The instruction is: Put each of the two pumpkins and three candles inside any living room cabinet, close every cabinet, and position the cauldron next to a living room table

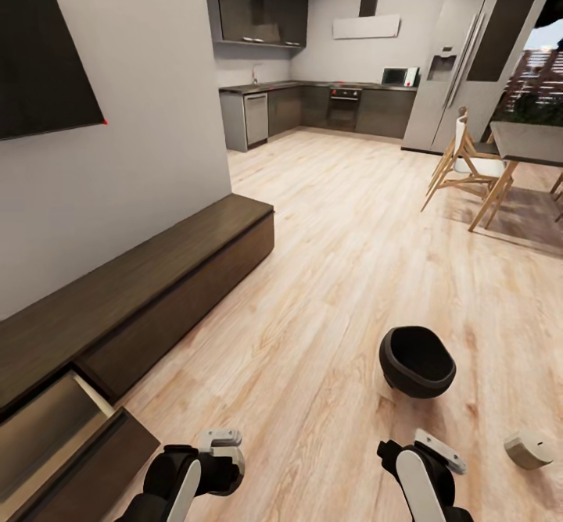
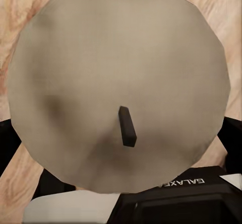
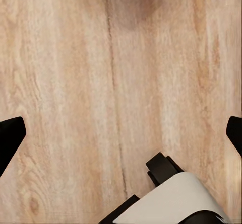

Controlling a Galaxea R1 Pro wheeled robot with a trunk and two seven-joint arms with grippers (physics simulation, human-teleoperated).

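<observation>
A cream-white candle [image 2: 116, 83] with a short dark wick sits between the fingers of my left gripper [image 1: 223, 450], which is shut on it low over the floor. The dark-brown cabinet [image 1: 156, 272] runs along the left wall, and its nearest drawer [image 1: 47, 428] stands pulled open, showing a pale beige inside just left of that gripper. The black cauldron [image 1: 417, 361] rests on the floor ahead of my right gripper [image 1: 426, 448], which is open over bare boards. Another candle [image 1: 530, 448] lies on the floor to the right. No pumpkin is in view.
A dining table [image 1: 532, 143] with wooden chairs [image 1: 469, 166] stands at the right. The grey kitchen cupboards [image 1: 313, 108] and a tall fridge [image 1: 469, 61] are at the far end. A dark screen [image 1: 43, 45] hangs above the cabinet. Wood floor [image 1: 336, 233] stretches ahead.
</observation>
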